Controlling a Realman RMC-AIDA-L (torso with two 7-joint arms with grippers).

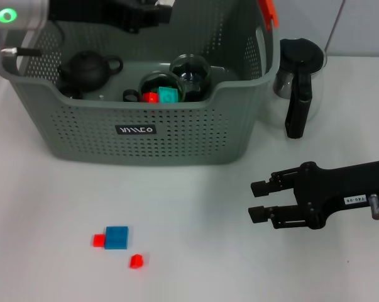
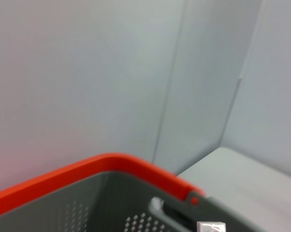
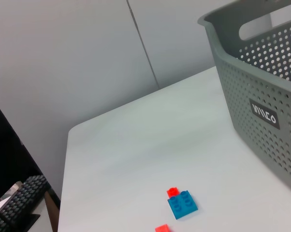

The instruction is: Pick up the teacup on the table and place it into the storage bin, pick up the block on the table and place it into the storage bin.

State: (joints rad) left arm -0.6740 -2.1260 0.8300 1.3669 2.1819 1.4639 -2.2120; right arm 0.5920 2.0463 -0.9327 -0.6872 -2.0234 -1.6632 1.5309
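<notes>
The grey storage bin (image 1: 136, 129) (image 3: 242, 82) stands at the back of the table; its orange-trimmed rim (image 2: 111, 163) fills the bottom of the left wrist view. Two glass teacups (image 1: 189, 69) lie inside it beside a black teapot (image 1: 85, 69), a red block and a teal block (image 1: 168, 95). On the table in front lie a blue block (image 1: 116, 237) (image 3: 182, 204) and two small red blocks (image 1: 136, 260) (image 3: 173, 192). My right gripper (image 1: 259, 200) hovers open and empty over the table, well to the right of these blocks. High above the bin's back is my left gripper (image 1: 142, 16).
A glass pitcher (image 1: 299, 82) with a black handle stands just right of the bin, behind my right gripper. The white table (image 1: 195, 251) stretches between the blocks and the right gripper. A keyboard (image 3: 15, 205) sits beyond the table's left edge in the right wrist view.
</notes>
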